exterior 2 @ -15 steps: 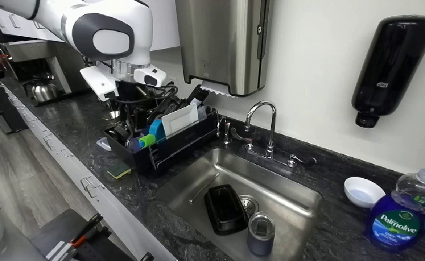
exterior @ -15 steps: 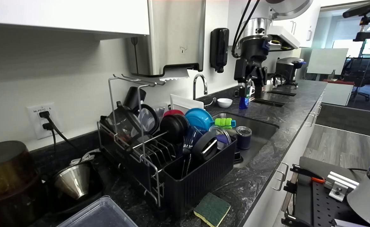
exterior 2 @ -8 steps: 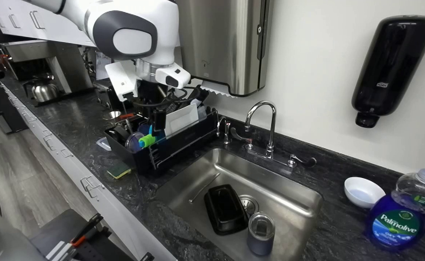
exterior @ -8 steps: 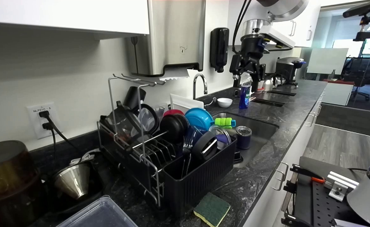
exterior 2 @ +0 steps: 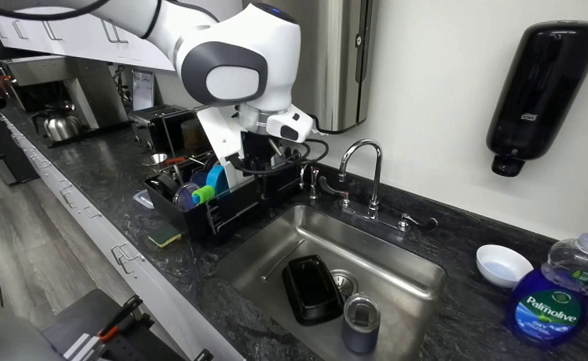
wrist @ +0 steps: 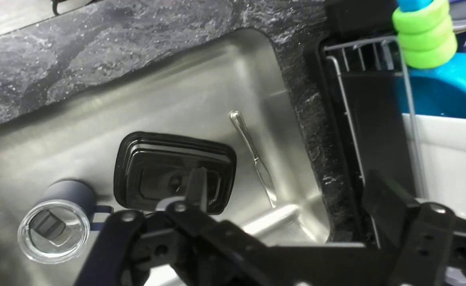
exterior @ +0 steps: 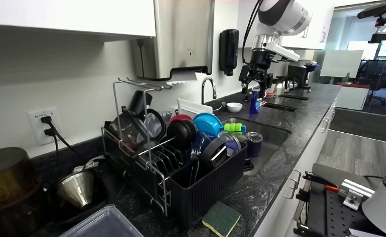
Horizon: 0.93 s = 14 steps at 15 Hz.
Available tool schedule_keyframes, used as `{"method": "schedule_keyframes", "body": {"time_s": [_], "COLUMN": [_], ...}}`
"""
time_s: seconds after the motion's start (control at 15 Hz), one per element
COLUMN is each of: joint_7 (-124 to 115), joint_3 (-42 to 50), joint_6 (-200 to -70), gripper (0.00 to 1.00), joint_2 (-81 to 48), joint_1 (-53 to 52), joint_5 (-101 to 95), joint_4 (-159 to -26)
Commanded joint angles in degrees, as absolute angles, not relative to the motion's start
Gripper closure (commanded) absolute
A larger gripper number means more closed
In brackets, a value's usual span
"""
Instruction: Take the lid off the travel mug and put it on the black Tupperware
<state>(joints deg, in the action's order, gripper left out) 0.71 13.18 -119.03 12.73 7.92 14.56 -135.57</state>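
Note:
The travel mug (exterior 2: 360,337) stands upright in the sink, its clear lid (exterior 2: 362,312) with a dark slider seated on top. Beside it the black Tupperware (exterior 2: 310,288) lies on the sink floor. In the wrist view the lid (wrist: 54,232) is at the lower left and the Tupperware (wrist: 153,174) at the centre, partly covered by a finger (wrist: 197,186). My gripper (wrist: 286,178) is open, fingers wide apart with nothing between them. In an exterior view the gripper (exterior: 253,90) hangs above counter height, clear of mug and Tupperware.
A full dish rack (exterior 2: 244,203) borders the sink (exterior 2: 399,255). A knife (wrist: 253,153) lies in the sink. The faucet (exterior 2: 377,173) rises behind it. A white bowl (exterior 2: 503,268) and soap bottle (exterior 2: 550,311) stand on the counter. A towel dispenser (exterior: 184,36) overhangs the rack.
The arm has swung from above the dish rack towards the sink and faucet, and the gripper has tilted somewhat. It stays open. The mug, lid and Tupperware have not moved.

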Motion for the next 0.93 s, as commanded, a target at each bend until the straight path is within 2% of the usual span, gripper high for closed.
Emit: {"method": "schedule_keyframes", "body": {"time_s": [0.0, 0.13, 0.2, 0.87], "joint_7": [5.6, 5.2, 4.8, 4.8], "joint_3": [14.1, 14.8, 14.5, 14.5], "joint_6": [-120.7, -122.0, -121.7, -122.0], "gripper": [0.00, 0.00, 0.00, 0.00], "joint_2": [7.1, 3.7, 6.8, 3.9], "joint_1": [9.9, 11.1, 10.8, 11.4], "joint_5": [11.6, 8.7, 10.4, 9.3], "joint_4": [-131.8, -129.7, -132.1, -130.0]}}
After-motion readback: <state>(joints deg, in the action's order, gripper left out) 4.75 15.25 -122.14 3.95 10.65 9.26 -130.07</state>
